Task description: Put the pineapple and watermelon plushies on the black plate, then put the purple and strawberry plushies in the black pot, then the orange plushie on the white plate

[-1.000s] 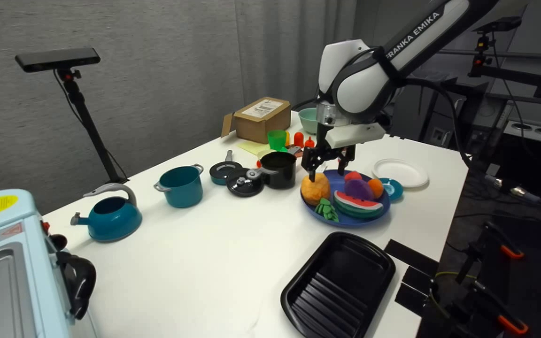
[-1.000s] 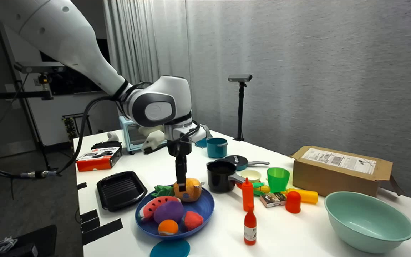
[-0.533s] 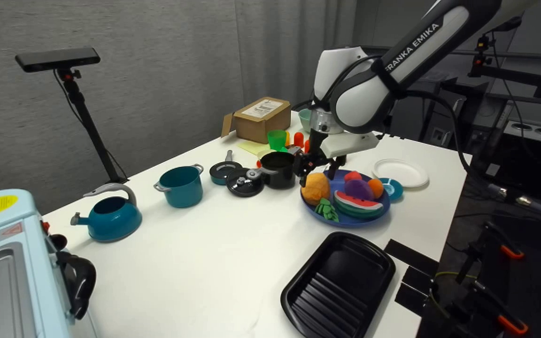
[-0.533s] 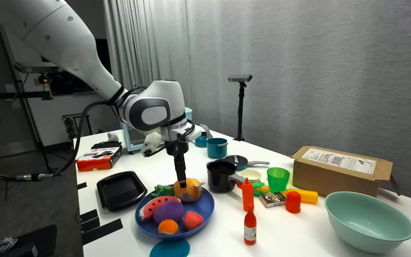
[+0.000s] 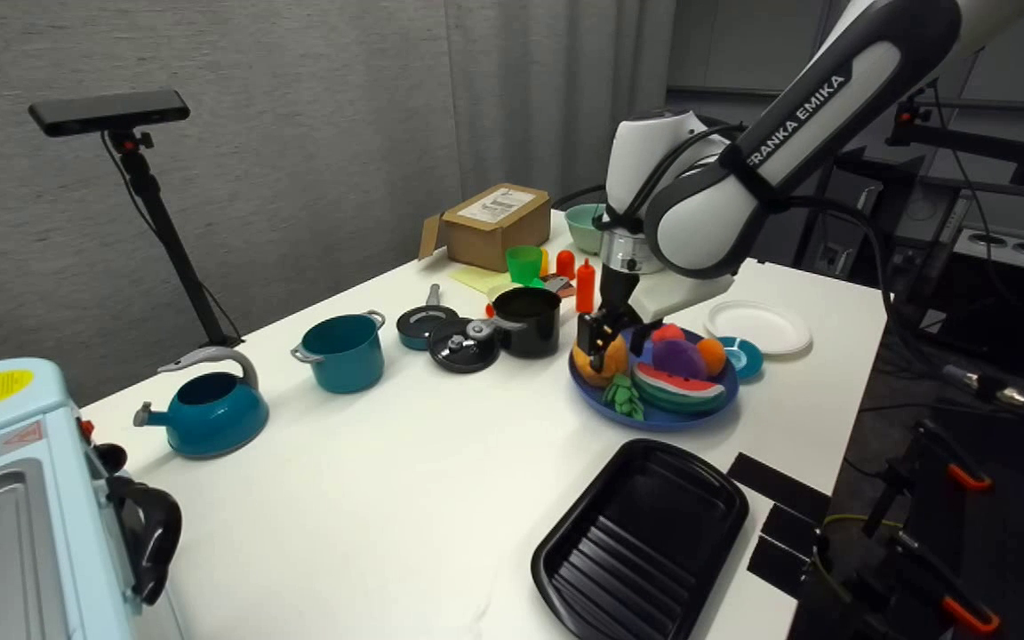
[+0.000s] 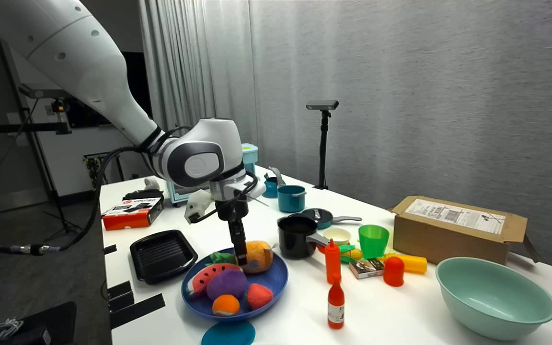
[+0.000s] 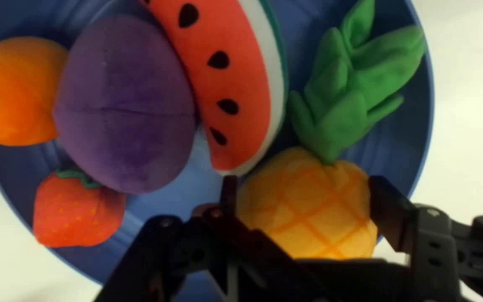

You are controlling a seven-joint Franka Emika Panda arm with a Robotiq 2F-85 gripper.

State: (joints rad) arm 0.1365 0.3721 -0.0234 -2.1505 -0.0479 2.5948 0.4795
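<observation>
Gripper (image 7: 305,200) hangs over the blue plate (image 7: 405,142), jaws around the pineapple plushie (image 7: 312,205) at five o'clock in the wrist view; watermelon plushie (image 7: 237,75) near centre, purple plushie (image 7: 126,109) at eight, orange plushie (image 7: 15,92) nine, strawberry plushie (image 7: 78,214) seven.

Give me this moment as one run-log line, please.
gripper: around pineapple plushie, grip unclear | with it on blue plate: watermelon plushie, purple plushie, strawberry plushie, orange plushie | task placements: none done

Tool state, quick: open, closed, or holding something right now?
Tool: jaws on either side of the pineapple plushie; whether they have closed into a firm grip cannot be told.
</observation>
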